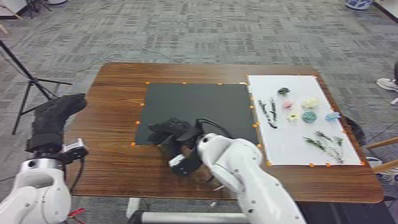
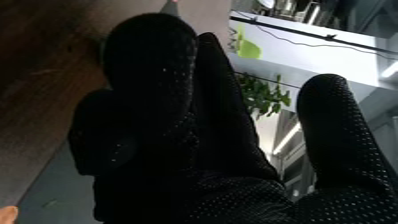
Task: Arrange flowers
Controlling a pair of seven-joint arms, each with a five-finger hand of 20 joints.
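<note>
Six small rounded flower heads [image 1: 309,117] lie on the smooth white sheet [image 1: 282,145] along the table's [image 1: 111,115] right edge; dark twigs [image 1: 265,113] sit left of them, feathery green sprigs [image 1: 329,146] nearer, too fine to count. The right hand [image 1: 171,131], in dotted black fabric, is at the black mat's [image 1: 195,105] near-left corner, fingers partly curled, thumb wide apart. By the table's left edge, the left hand's [image 1: 55,116] fingers look relaxed.

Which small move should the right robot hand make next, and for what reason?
Probably the right robot hand should shift right toward the white sheet: the flowers lie there, while it is at the near part of the dark mat.
</note>
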